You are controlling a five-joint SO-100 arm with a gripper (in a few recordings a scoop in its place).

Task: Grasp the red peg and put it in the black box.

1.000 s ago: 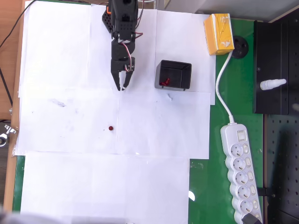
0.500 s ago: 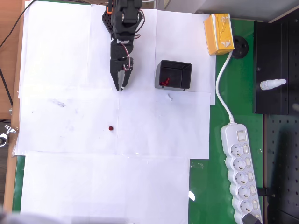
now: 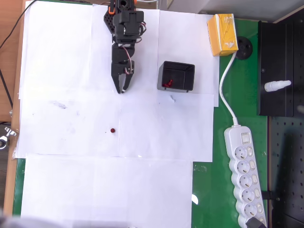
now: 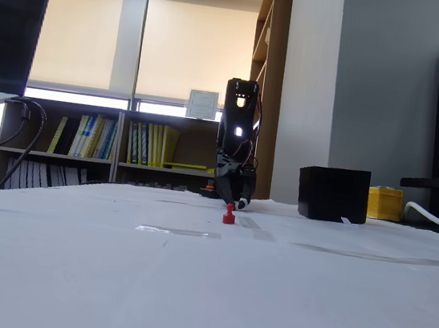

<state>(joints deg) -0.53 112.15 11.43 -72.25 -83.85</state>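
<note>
A tiny red peg (image 3: 112, 130) lies alone on the white paper; in the fixed view the red peg (image 4: 229, 215) stands upright in front of the arm. My gripper (image 3: 122, 90) hangs above the paper well behind the peg, pointing down, its jaws together with nothing between them. In the fixed view the gripper (image 4: 235, 202) sits just behind the peg. The black box (image 3: 176, 76) stands to the right of the gripper, with something small and red inside at its lower left corner. The black box (image 4: 333, 193) is at the right in the fixed view.
A yellow carton (image 3: 222, 34) stands at the back right. A white power strip (image 3: 244, 166) and its cable lie on the green mat at the right. A large black panel (image 3: 280, 71) holds a small white bottle. Paper sheets (image 3: 104, 190) cover the table.
The arm has swung slightly to the left and the small gap between the jaws has narrowed. The peg and the box have not moved.
</note>
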